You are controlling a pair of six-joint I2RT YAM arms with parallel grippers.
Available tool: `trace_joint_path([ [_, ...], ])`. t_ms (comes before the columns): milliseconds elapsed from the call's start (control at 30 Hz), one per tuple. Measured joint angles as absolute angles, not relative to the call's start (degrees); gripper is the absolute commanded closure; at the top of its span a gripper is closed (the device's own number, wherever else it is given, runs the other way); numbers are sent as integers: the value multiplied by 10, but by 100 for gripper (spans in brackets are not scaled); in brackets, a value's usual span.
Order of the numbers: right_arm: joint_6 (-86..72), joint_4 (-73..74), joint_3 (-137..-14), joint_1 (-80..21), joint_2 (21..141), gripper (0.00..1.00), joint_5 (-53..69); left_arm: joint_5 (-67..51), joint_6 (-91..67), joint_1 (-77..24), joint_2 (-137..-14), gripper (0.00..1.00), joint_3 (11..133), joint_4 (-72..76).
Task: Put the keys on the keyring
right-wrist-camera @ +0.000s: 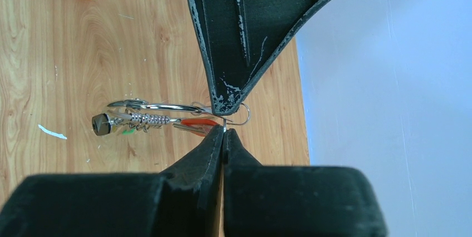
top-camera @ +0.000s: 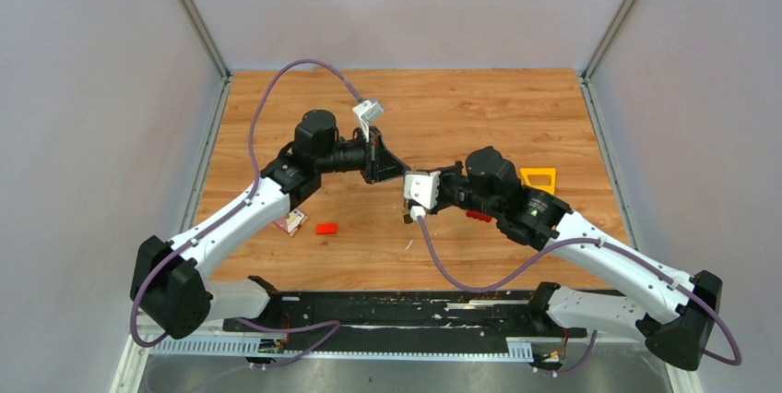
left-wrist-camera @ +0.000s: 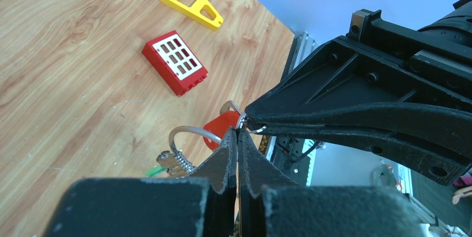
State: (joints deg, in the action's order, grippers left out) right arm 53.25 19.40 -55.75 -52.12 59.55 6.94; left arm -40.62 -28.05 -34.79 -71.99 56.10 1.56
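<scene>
Since both arms meet tip to tip above the surface (left-wrist-camera: pixel 67 53), the left gripper (left-wrist-camera: pixel 238 135) and right gripper (right-wrist-camera: pixel 224 134) each keep jaws closed on the thin keyring (right-wrist-camera: pixel 245 115), apparently bracing it from two sides. The red-headed key (right-wrist-camera: pixel 197 124) and other keys (right-wrist-camera: pixel 142 120) hang just beside that pinch.

Table (left-wrist-camera: pixel 55 53): light brown wood grain. Block (left-wrist-camera: pixel 175 62): red with a white grid face; wedge (left-wrist-camera: pixel 192 1): yellow. Keyring (left-wrist-camera: pixel 195 131): silver; keys (left-wrist-camera: pixel 220 128): red and green heads.
</scene>
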Motion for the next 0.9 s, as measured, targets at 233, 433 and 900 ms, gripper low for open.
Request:
trace_joint_path([
  [233, 527, 192, -557, -521, 596, 100, 58, -406, -281, -348, -720, 100, 559, 16],
  [433, 526, 192, -557, -521, 597, 100, 56, -406, -281, -348, -719, 100, 559, 16],
  [900, 527, 194, -557, -521, 597, 100, 62, -406, -281, -348, -718, 100, 559, 16],
])
